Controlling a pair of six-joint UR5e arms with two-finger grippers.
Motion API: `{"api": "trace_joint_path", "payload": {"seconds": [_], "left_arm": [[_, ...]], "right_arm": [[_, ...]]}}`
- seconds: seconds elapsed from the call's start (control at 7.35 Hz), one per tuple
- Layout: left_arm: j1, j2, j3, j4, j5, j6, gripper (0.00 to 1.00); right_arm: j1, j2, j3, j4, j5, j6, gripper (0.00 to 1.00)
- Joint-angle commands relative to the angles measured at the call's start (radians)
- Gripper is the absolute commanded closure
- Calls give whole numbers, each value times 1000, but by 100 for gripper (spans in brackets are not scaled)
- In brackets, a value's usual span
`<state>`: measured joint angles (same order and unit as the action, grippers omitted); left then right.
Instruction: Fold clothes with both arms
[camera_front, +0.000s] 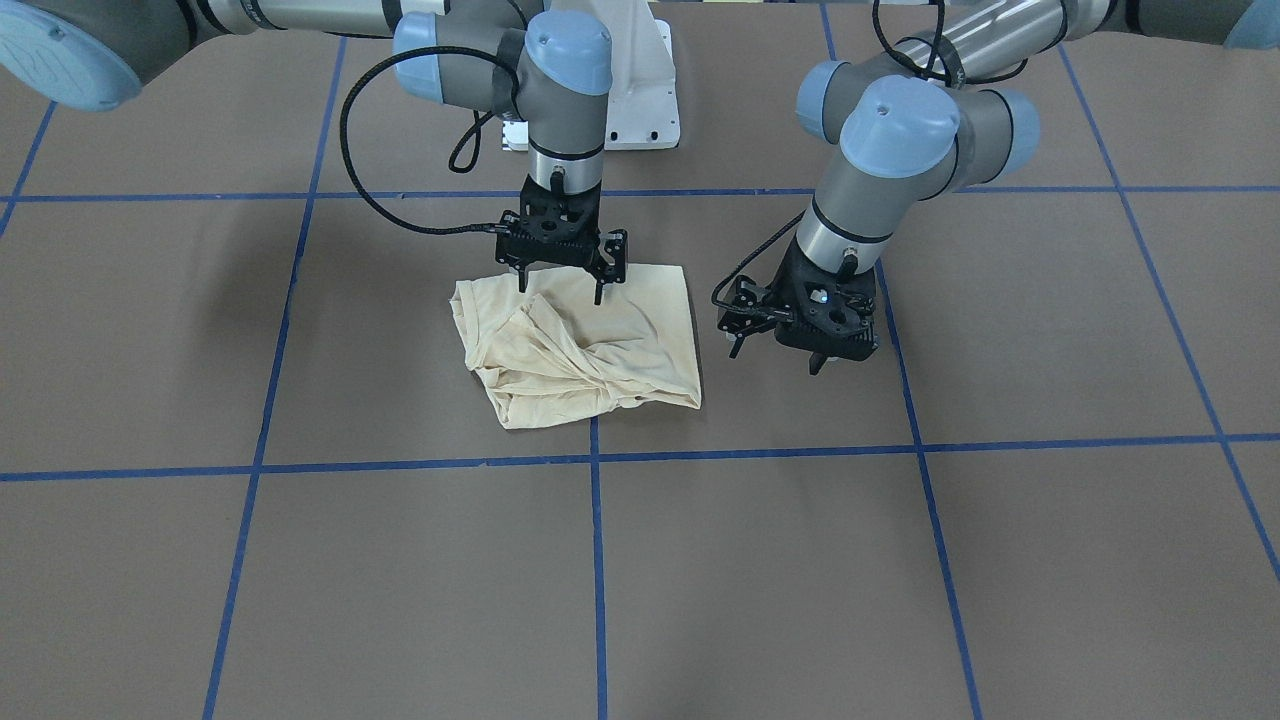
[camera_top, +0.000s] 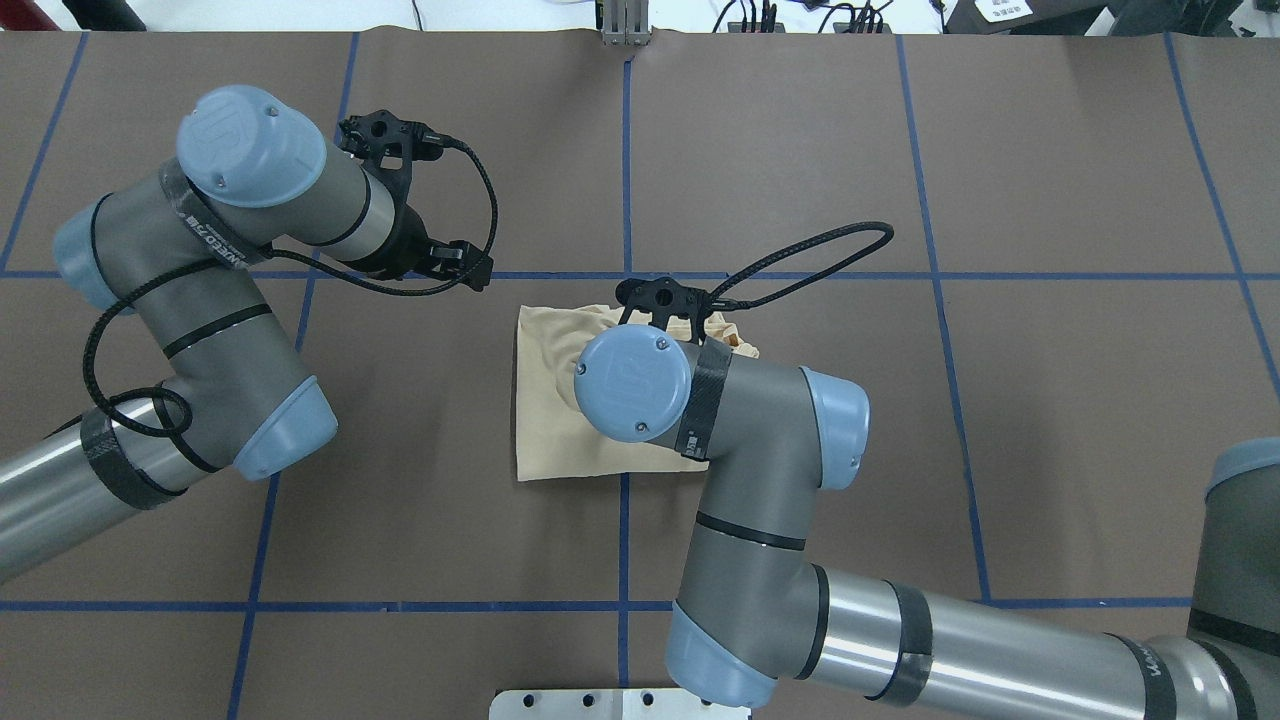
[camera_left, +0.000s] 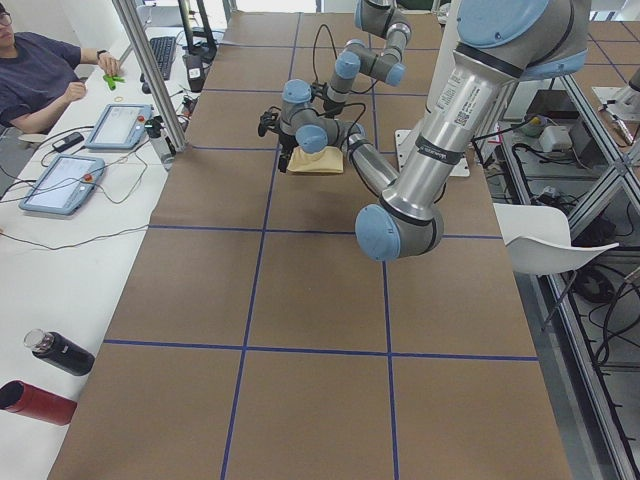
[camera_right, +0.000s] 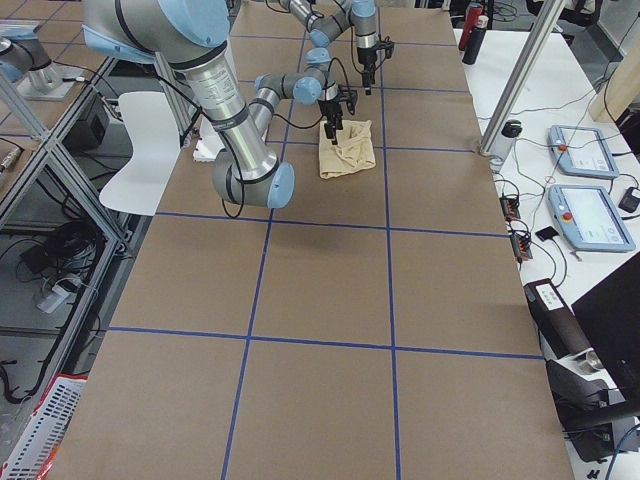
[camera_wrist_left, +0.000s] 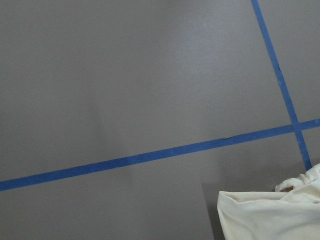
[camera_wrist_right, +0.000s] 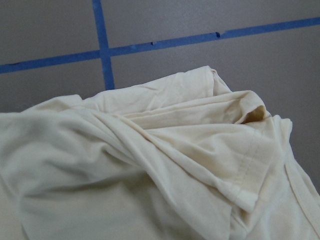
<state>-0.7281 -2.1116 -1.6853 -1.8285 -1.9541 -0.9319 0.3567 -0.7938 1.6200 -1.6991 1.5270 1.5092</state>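
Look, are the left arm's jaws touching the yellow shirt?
Apart. The front-facing view shows a strip of bare brown table between the shirt and the open jaws of the left arm, which hang beside it.

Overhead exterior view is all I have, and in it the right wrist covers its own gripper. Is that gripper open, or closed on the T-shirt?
Observer: Open. The front-facing view shows the right gripper with fingers spread above the T-shirt, at the edge nearest the robot's base. No cloth is pinched between them.
Operator: Is the shirt flat under the wrist?
Observer: No. The right wrist camera shows bunched diagonal folds and a stitched hem turned over on top.
Operator: Does the left gripper carry anything?
Observer: No. The left gripper is open and empty, over the bare table beside the shirt, apart from it.
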Motion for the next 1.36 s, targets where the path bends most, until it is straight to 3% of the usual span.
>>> {"api": "trace_joint_path", "payload": {"seconds": [0.0, 0.68, 0.82, 0.95, 1.09, 1.22], "left_arm": [[-1, 1, -1, 0, 0, -2, 0], [-1, 1, -1, 0, 1, -2, 0], [-1, 1, -1, 0, 0, -2, 0], [-1, 1, -1, 0, 0, -2, 0], [-1, 1, -1, 0, 0, -2, 0], [-1, 1, 1, 2, 0, -2, 0]], "right_arm": [[-15, 56, -99, 2, -48, 29, 17], [66, 50, -164, 47, -111, -85, 72], [91, 48, -233, 124, -113, -162, 75], [138, 47, -282, 224, -111, -275, 70], [178, 42, -284, 255, -107, -396, 24], [201, 44, -284, 259, -79, -423, 1]]}}
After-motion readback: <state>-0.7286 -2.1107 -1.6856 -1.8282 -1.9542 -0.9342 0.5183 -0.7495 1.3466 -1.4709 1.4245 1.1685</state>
